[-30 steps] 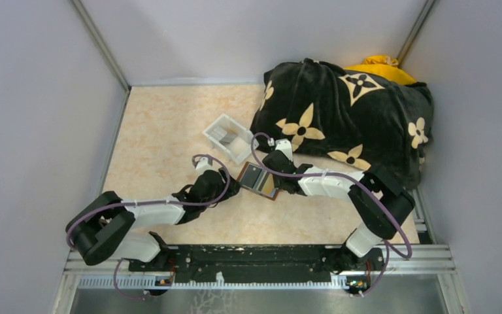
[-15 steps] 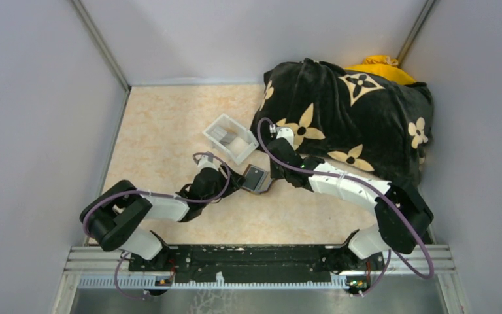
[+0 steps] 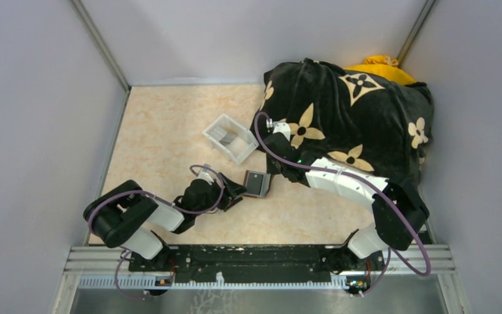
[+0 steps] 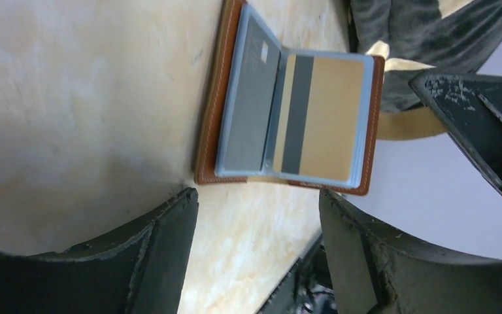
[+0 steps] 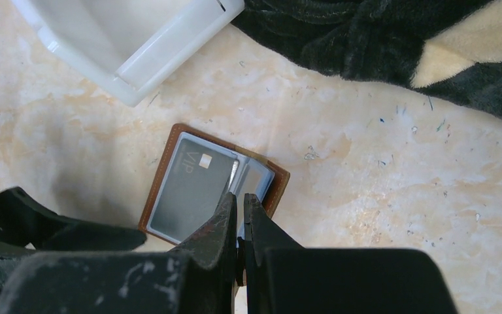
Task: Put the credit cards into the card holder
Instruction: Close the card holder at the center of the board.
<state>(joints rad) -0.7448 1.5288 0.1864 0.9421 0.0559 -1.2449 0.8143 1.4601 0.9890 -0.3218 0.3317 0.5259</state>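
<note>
Near the middle of the table (image 3: 163, 131), a little toward its near edge: the card holder (image 3: 257, 184) lies open, brown leather outside down, clear sleeves up.
Card holder, left wrist view: it sits like an open book, one leaf flat on the table and the other tilted up.
Grey card (image 4: 248, 98): in the sleeve of the flat leaf; the right wrist view shows "VIP" printed on it.
Tan card (image 4: 320, 118): in the sleeve of the raised leaf, a dark stripe along one side.
Left gripper (image 4: 258, 195): low on the table on the holder's near-left side, fingers spread wide with the holder's edge just ahead of the gap. Whether a fingertip touches the leather I cannot tell.
Right gripper (image 5: 240, 204): on the holder's far-right side, fingers pressed together, tips over the holder's right half. Contact cannot be told.
Clear tray (image 3: 230, 139): just beyond the holder toward the far edge, something grey and flat inside.
Blanket (image 3: 346, 111): black with tan flowers, heaped in the far right corner, a yellow cloth (image 3: 379, 63) showing behind it.
</note>
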